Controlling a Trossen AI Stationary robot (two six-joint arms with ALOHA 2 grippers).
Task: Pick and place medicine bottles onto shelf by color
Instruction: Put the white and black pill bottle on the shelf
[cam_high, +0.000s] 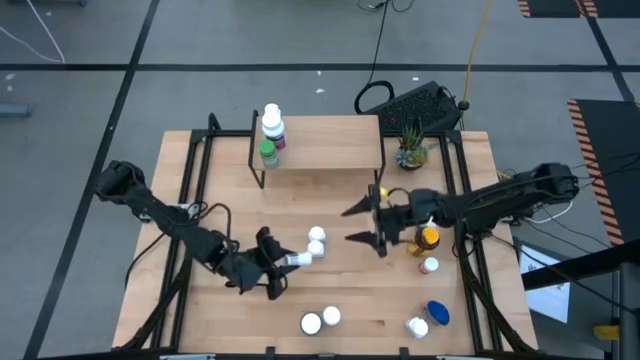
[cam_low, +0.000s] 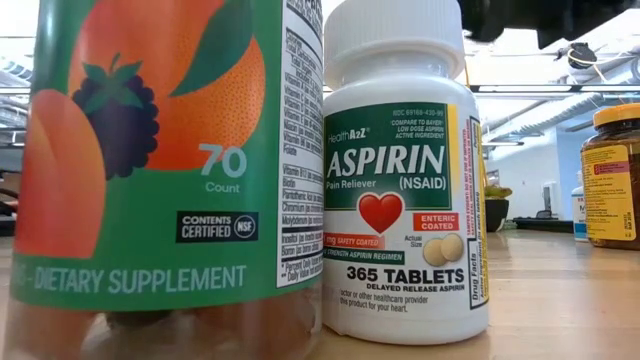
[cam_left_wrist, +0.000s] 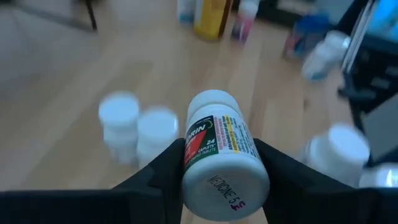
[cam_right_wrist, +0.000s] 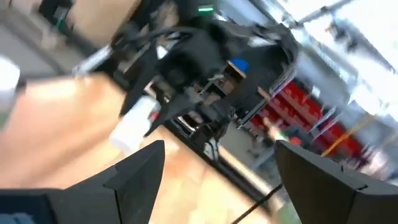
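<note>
My left gripper (cam_high: 280, 263) is at the table's near left middle, shut on a small white Excedrin bottle (cam_left_wrist: 221, 155), which also shows in the high view (cam_high: 298, 259). Two white bottles (cam_high: 316, 241) stand just beyond it. My right gripper (cam_high: 360, 224) hovers open and empty at the table's middle, right of those bottles. The shelf (cam_high: 330, 150) stands at the far side on its black legs. It carries a white bottle (cam_high: 271, 118), a purple-labelled one (cam_high: 277, 136) and a green one (cam_high: 268, 153) at its left end. My left gripper pinches the Excedrin bottle's labelled body (cam_left_wrist: 186, 163) between its two fingers (cam_left_wrist: 155, 174), one on each side. The fingers come slanting down from the table's left. The bottle lies on its side along the fingers, base toward the wrist and cap pointing away, and looks clear of the table.
An amber bottle (cam_high: 428, 237), a pink-labelled one (cam_high: 430, 265), a blue one (cam_high: 437, 313) and a white one (cam_high: 417, 326) are at the right. A green-labelled supplement bottle (cam_low: 160, 170) and a large aspirin bottle (cam_low: 400, 180) stand near the front edge. A potted plant (cam_high: 410, 150) is right of the shelf.
</note>
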